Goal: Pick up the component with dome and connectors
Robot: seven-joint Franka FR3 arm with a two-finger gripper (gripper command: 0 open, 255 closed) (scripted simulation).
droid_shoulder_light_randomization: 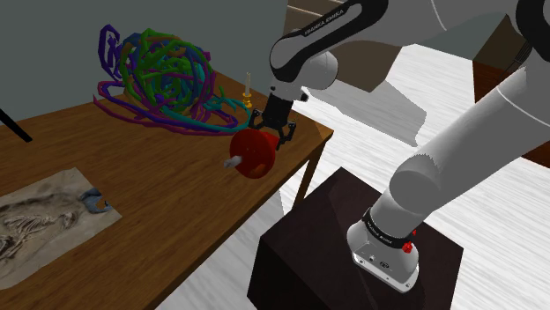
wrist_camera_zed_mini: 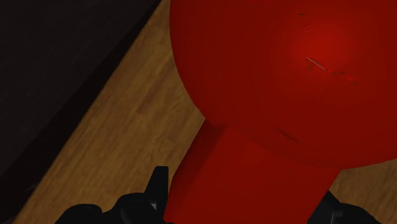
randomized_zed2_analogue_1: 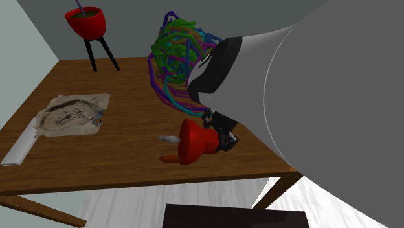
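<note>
The component is a red dome [droid_shoulder_light_randomization: 256, 156] on a red stem, with a grey pin and an orange pin [randomized_zed2_analogue_1: 169, 158] sticking out of its flat side. It is over the wooden table [droid_shoulder_light_randomization: 159, 176], near the table's corner closest to the stand. My black gripper [droid_shoulder_light_randomization: 276, 130] is shut on the stem, with the dome pointing away from the hand. From the second exterior view the dome [randomized_zed2_analogue_1: 193, 142] lies to the left of the gripper [randomized_zed2_analogue_1: 220, 137]. In the wrist view the red dome [wrist_camera_zed_mini: 286, 76] looms large and the stem sits clasped between the fingers [wrist_camera_zed_mini: 159, 184] of the gripper [wrist_camera_zed_mini: 245, 200].
A big tangle of coloured cords [droid_shoulder_light_randomization: 163, 75] lies at the table's back, with a small yellow candlestick [droid_shoulder_light_randomization: 248, 91] beside it. A skeleton print [droid_shoulder_light_randomization: 44, 220] lies toward the shoulder view's left. A red bowl on dark legs [randomized_zed2_analogue_1: 86, 22] stands beyond. The dark stand [droid_shoulder_light_randomization: 344, 255] is close to the table's edge.
</note>
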